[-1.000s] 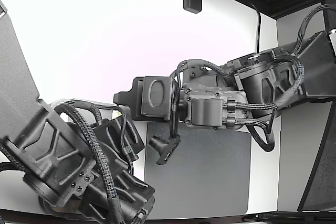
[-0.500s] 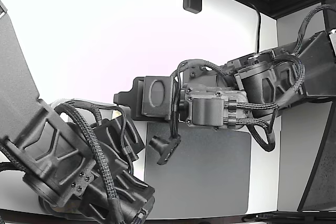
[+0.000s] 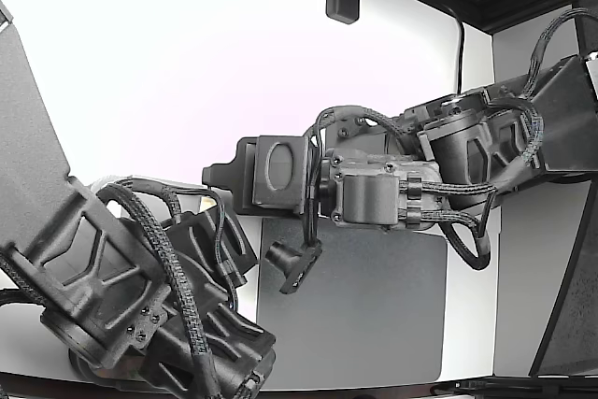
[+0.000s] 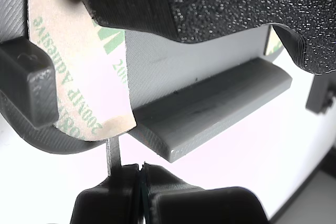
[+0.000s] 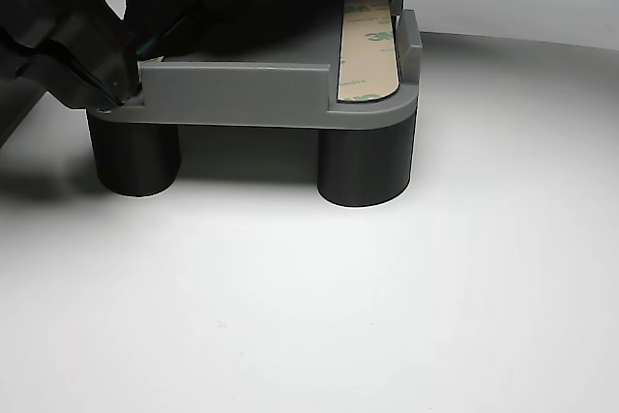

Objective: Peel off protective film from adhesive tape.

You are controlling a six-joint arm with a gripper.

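The adhesive tape (image 4: 79,72), its tan printed liner uppermost, is seated in the recess of a grey fixture (image 5: 280,94) raised on dark cylindrical feet (image 5: 366,166). In the wrist view a thin film tab (image 4: 113,156) at the tape's rounded end is pinched by the gripper (image 4: 140,174), whose jaws are pressed together.

— What carries everything here?

— A white counter (image 5: 406,297), matte and evenly lit.

— What sits straight on it?

— A grey fixture (image 5: 261,94), standing on dark round legs (image 5: 366,157); two legs show in the other view, both touching the counter. In the exterior view a flat dark grey mat (image 3: 364,306) lies on the white surface, below the arms.

— Anything on the fixture's top?

— A tan strip of adhesive tape (image 5: 368,50) lying flat along one edge.
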